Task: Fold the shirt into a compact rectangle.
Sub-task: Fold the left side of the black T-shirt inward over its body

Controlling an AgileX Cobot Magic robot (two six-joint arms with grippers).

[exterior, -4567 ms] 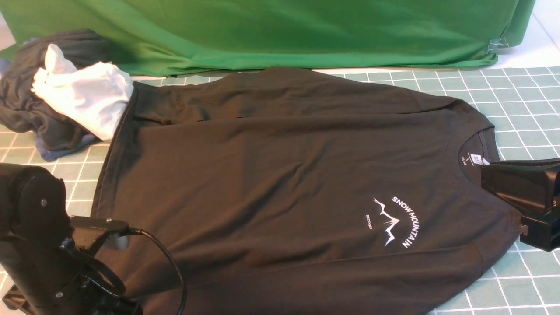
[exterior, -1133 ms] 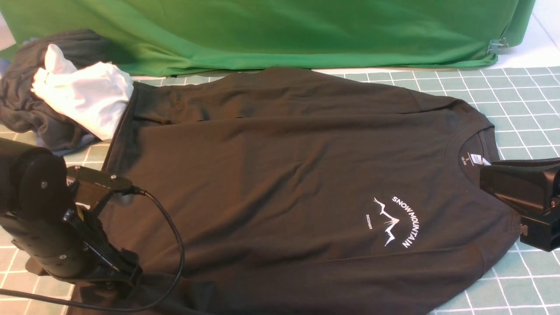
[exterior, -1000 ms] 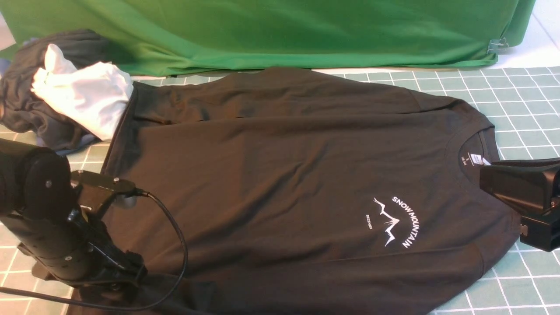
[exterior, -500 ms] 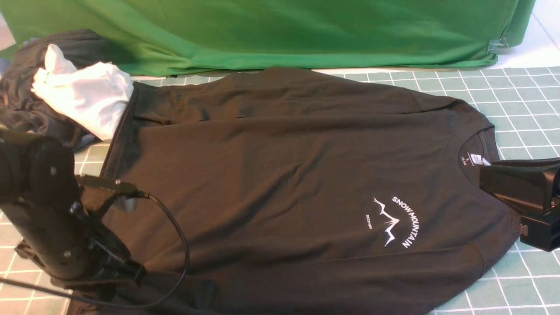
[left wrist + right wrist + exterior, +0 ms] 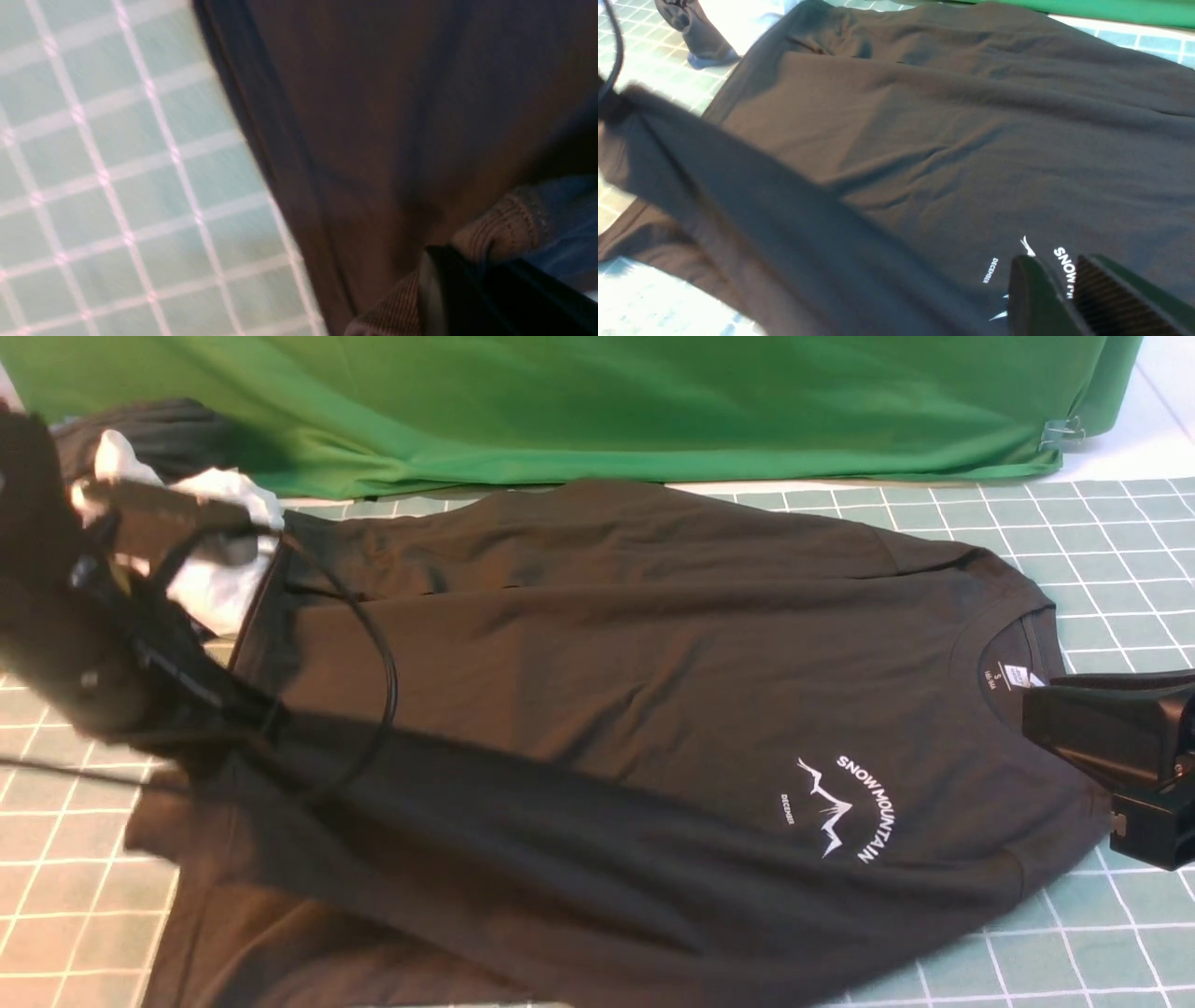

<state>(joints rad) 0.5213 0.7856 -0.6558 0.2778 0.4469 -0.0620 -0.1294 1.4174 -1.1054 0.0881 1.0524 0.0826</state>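
1 shirt edge between left fingers, collar beside right fingers

Colours: shirt black-brown, plain. Its chest print is white, a mountain outline with lettering, and its neck label is white. Backdrop cloth solid green. Table mat pale green with a white grid. Small garment white, on a dark grey garment.

Matt dark creased cloth: shirt; smooth green cloth: backdrop.
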